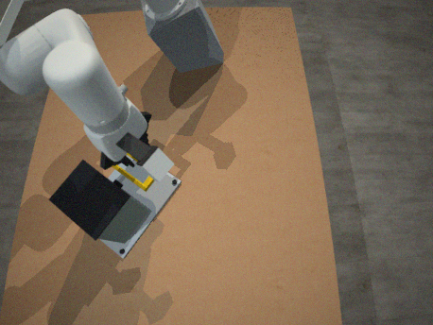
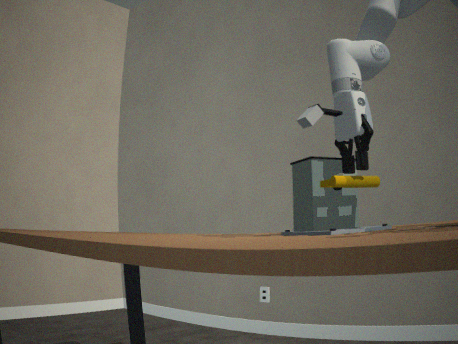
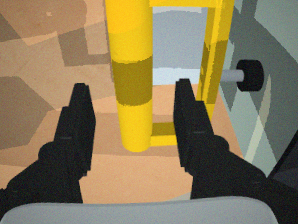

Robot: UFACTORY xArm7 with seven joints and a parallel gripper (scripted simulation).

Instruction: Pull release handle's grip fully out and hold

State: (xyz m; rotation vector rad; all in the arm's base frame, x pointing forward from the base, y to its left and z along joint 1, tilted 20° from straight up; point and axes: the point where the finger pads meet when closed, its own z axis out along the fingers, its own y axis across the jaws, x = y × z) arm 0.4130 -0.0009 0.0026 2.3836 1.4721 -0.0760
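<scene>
Exterior view first: the long wooden table carries a grey base plate, and on that stands the dark-topped housing, a solid block that looks bolted down and unlikely to shift under a pull. Above it the white arm hangs nearly straight down. Out in front of the housing sits the release handle's grip, a yellow level bar held off the plate on two yellow side rails, so the whole thing forms a rigid loop. The gripper hovers just over the bar with its black fingers spread about half way and nothing between them; from the wrist they straddle the bar, one on each side, apart from it. I would judge the bar stiff, smooth and rather thick, so it may slip unless squeezed squarely across its round section near the middle, well between the two rails. The spring will push back all along the pull, so the clamp needs to be firm. Smallest of all, a black knob pokes from the housing face.
</scene>
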